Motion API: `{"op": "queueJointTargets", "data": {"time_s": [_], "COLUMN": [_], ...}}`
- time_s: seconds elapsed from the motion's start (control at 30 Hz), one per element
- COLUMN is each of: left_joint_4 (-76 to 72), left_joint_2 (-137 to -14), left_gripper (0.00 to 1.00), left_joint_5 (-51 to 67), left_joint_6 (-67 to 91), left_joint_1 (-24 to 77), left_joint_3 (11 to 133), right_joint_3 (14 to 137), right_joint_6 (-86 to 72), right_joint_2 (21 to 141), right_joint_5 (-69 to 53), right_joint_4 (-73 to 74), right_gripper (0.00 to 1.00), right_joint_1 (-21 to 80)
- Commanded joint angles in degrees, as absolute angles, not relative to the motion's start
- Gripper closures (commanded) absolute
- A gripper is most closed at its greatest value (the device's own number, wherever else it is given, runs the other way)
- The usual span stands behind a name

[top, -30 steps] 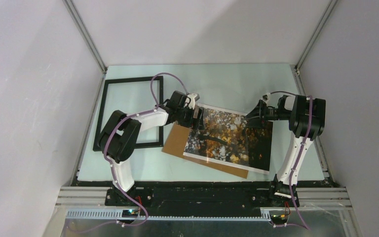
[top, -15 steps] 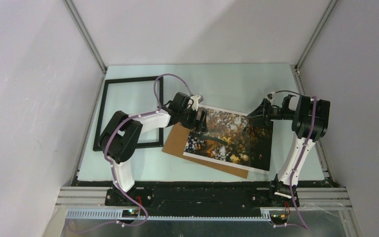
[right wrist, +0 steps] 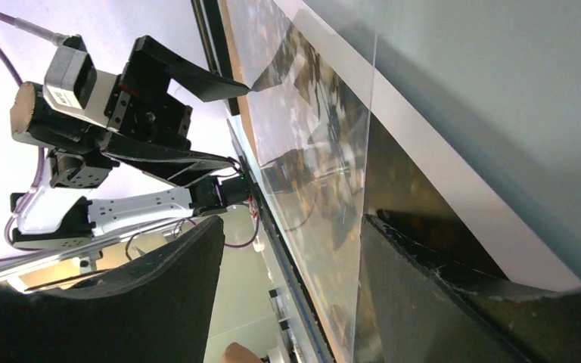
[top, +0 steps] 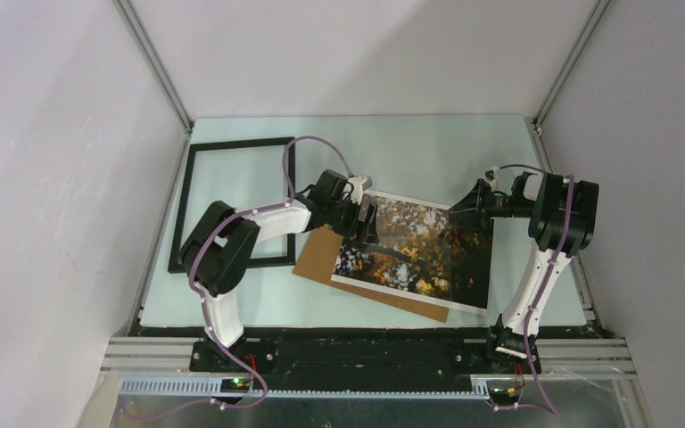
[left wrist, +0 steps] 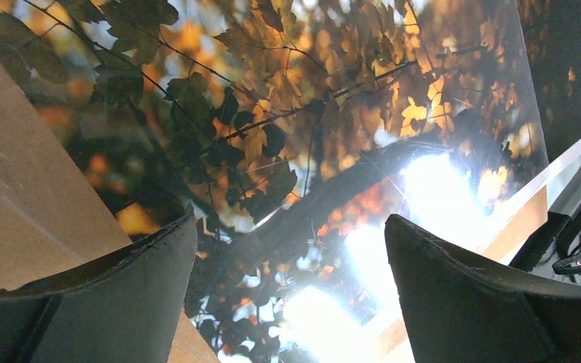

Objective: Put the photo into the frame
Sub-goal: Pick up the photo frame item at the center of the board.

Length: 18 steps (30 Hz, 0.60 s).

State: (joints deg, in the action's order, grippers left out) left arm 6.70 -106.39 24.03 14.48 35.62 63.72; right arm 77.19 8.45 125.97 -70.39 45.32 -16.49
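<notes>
The photo (top: 410,254) of dark autumn trees lies face up at mid-table, tilted, on a brown backing board (top: 319,254). A clear sheet (left wrist: 499,91) seems to lie over it. The black frame (top: 183,205) lies flat at the left with only table showing inside it. My left gripper (top: 363,223) is open just above the photo's left edge; in the left wrist view the print (left wrist: 287,151) fills the gap between the jaws (left wrist: 289,227). My right gripper (top: 458,212) is open at the photo's far right part, one finger (right wrist: 424,287) down on the dark print (right wrist: 310,136).
The backing board sticks out from under the photo on the left and along the near side (top: 410,305). The left arm's elbow (top: 223,245) hangs over the frame's near side. Grey walls close in the table on three sides.
My left gripper has moved a little to the right, further over the photo's left edge. The right arm's elbow has shifted slightly right; its gripper stays at the photo's far right part.
</notes>
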Motion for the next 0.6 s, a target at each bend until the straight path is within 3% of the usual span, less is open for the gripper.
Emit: {"op": "queueJointTargets", "data": {"time_s": [0.0, 0.57], "left_joint_4": [5.83, 8.58], "left_joint_2": [-103.16, -97.19], "left_gripper": [0.02, 0.02], "left_joint_5": [20.92, 7.19], "left_joint_6": [13.61, 15.13], "left_joint_1": [35.88, 35.47], "left_joint_3": [63.01, 59.11], "right_joint_3": [76.06, 72.47], "right_joint_6": [8.15, 3.48], "right_joint_2": [120.62, 116.99], "right_joint_5": [-66.34, -55.38], "right_joint_4": [44.32, 38.62], "right_gripper": [0.28, 0.24], "right_joint_1": [-16.58, -12.32]}}
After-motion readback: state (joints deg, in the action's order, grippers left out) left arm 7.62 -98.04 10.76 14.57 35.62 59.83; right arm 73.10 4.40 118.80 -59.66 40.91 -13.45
